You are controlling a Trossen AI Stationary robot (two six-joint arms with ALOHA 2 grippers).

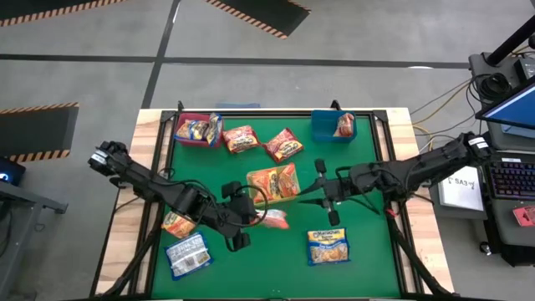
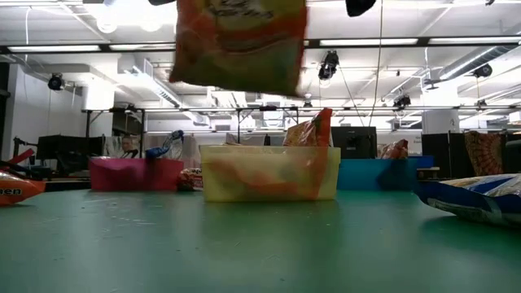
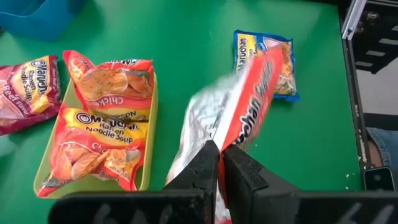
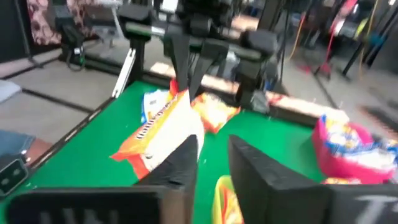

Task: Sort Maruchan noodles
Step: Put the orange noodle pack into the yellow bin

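The Maruchan noodles are crinkly packets. One orange packet (image 1: 276, 219) hangs in the air, with my left gripper (image 1: 257, 217) shut on it. In the low view it (image 2: 240, 45) hangs above the yellow-green bin (image 2: 269, 172). Two orange packets (image 3: 102, 124) lie in that bin. My right gripper (image 4: 214, 155) stands slightly open just right of the held packet (image 4: 161, 124), with nothing between its fingers. Whether one finger brushes the packet, I cannot tell. More packets lie in the pink bin (image 1: 196, 130) and the blue bin (image 1: 334, 125). My left gripper pinches the orange packet by one end seam (image 3: 225, 134) between its two fingers (image 3: 202, 165). The fingers slant down from the table's left side. The packet stands edge-on beyond them, tilted, lifted clear of the table.
Two red packets (image 1: 240, 138) (image 1: 284, 144) lie loose at the far side. A blue packet (image 1: 328, 245) lies near the front right and a blue-and-silver one (image 1: 188, 253) at the front left. An orange packet (image 1: 178, 224) lies under my left arm.
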